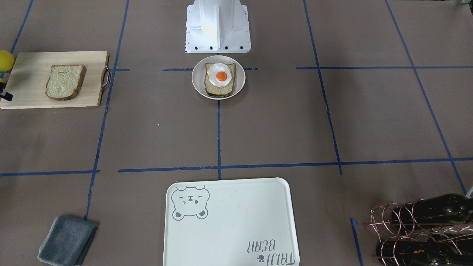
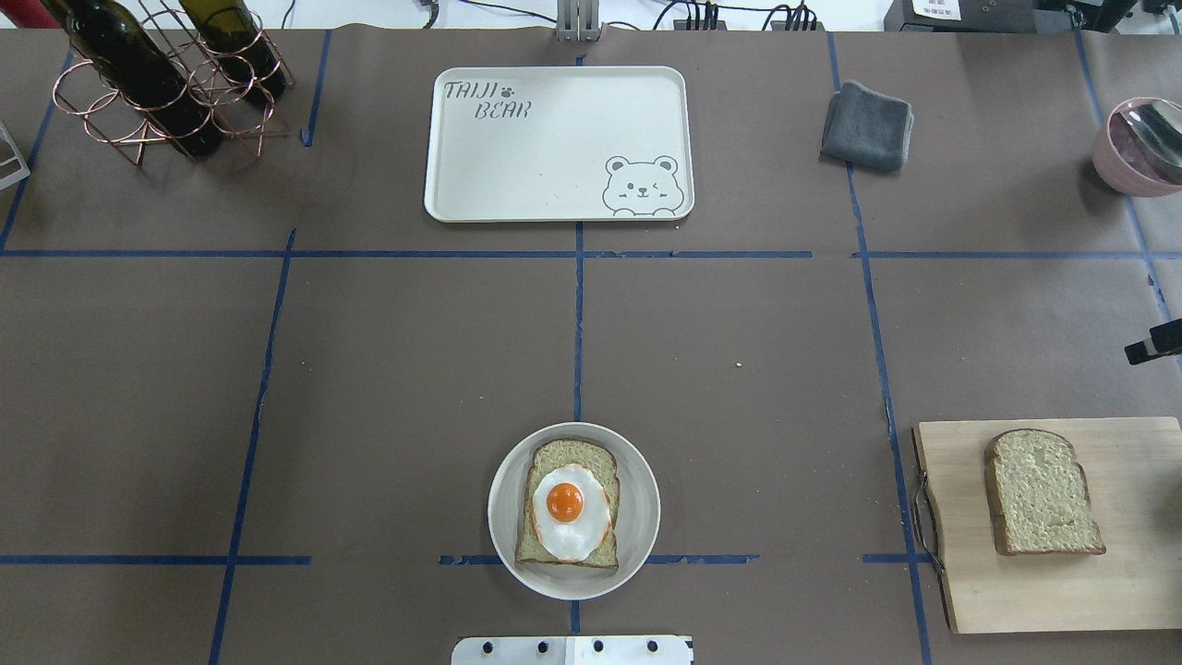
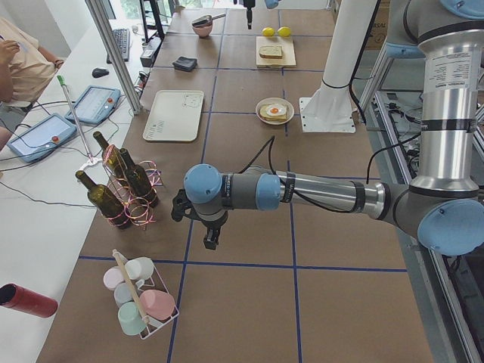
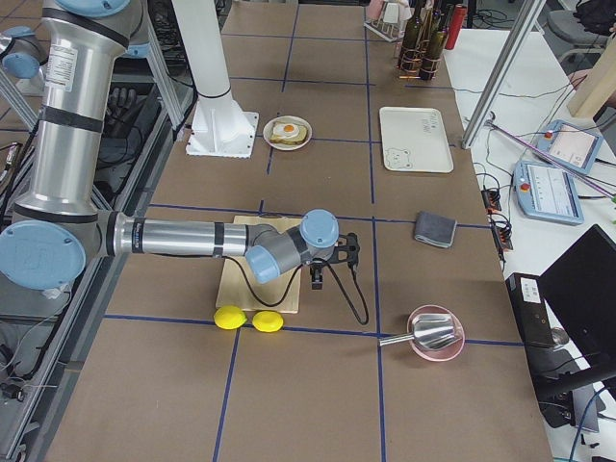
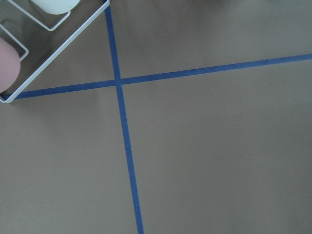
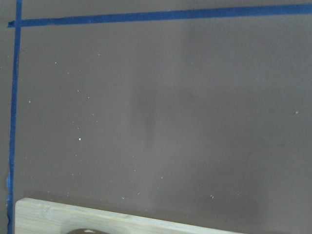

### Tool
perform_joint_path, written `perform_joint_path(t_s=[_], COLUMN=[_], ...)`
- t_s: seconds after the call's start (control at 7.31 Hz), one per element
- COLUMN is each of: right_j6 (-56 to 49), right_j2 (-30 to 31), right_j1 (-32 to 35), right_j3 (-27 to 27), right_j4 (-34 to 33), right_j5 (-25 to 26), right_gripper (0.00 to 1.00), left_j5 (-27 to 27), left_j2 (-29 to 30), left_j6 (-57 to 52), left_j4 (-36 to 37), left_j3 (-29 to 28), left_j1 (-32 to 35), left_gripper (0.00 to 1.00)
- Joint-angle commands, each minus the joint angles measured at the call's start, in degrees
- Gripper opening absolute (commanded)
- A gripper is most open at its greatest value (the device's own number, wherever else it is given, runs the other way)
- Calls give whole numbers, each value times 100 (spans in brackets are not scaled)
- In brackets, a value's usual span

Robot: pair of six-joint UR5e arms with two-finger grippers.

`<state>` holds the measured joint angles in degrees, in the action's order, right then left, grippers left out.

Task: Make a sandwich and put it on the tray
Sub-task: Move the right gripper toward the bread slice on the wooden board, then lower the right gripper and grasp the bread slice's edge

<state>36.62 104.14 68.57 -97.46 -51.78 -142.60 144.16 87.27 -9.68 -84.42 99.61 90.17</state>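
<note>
One bread slice [image 2: 554,457] lies on a small round white plate [image 2: 637,517] near the robot base, with the fried egg [image 2: 568,503] on top of it. The second bread slice [image 2: 1042,491] lies alone on the wooden cutting board [image 2: 960,573]. The cream tray [image 2: 554,143] with the bear drawing holds nothing. My left gripper [image 3: 212,240] hangs over bare table, far from the food; I cannot tell if it is open. My right gripper [image 4: 316,279] hovers beside the cutting board's far edge; only a dark tip shows in the overhead view [image 2: 1154,346], so I cannot tell its state.
A copper rack with wine bottles [image 2: 157,74] stands at the far left. A grey cloth [image 2: 866,126] lies right of the tray. A pink bowl with a spoon [image 2: 1140,148] and two lemons [image 4: 248,319] sit near the board. A cup rack [image 3: 140,299] stands near the left gripper.
</note>
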Motion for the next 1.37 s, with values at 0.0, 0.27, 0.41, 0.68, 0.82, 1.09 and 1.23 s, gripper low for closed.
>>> perform_joint_path(t_s=[0.0, 0.27, 0.41, 0.68, 0.82, 1.09, 1.23], right_j6=[1913, 3145, 3271, 3580, 3798, 3940, 3941], right_j2=[596, 931, 959, 1211, 1214, 1161, 1161], right_j1=[-833, -1588, -1662, -1846, -2064, -2268, -2347], right_j3=[-10, -10, -10, -27, -45, -36, -36], right_j4=[1787, 2618, 2646, 3126, 3330, 3358, 3358], right_j5=[320, 1195, 1295, 1437, 1437, 1489, 1507], right_gripper=[97, 92, 92, 92, 90, 88, 88], left_j5=[34, 16, 7, 25, 25, 34, 34], left_j2=[0, 26, 0, -44, -44, -44, -44], left_j6=[45, 36, 36, 36, 36, 36, 36], left_j4=[-522, -567, -889, -1339, -1340, -1349, -1341], left_j3=[-116, -178, -239, -398, -389, -398, -389], left_j1=[-8, -25, -26, -17, -17, -17, -17], left_gripper=[100, 100, 100, 100, 100, 100, 100])
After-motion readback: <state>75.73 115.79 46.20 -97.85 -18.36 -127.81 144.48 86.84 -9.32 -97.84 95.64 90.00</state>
